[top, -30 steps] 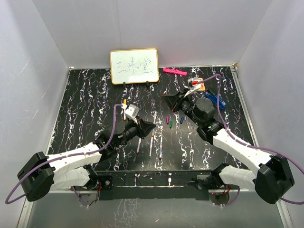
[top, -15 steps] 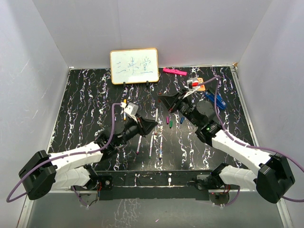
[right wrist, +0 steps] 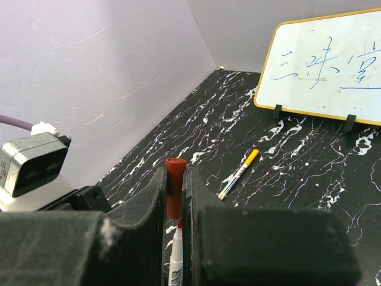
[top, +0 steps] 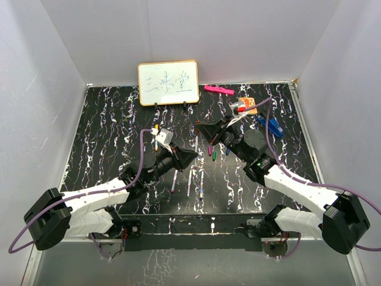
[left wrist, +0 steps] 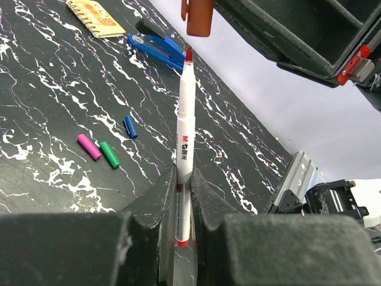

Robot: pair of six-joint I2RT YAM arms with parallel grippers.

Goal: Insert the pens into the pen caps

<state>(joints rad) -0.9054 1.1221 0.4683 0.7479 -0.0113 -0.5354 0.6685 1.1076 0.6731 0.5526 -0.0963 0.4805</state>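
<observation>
Black table (top: pixel 107 119) with white streaks sits inside plain white walls. The left gripper (left wrist: pixel 183 179) squeezes a pen (left wrist: pixel 186 119) with its red tip up. Just above the tip, across a tiny gap, is the red-brown cap (left wrist: pixel 199 16), pinched tight by the right gripper (right wrist: pixel 175 179). I think this is the joining step. Next, line them up straight and push gently together. Three more caps (left wrist: pixel 109 154) lie on the table.
</observation>
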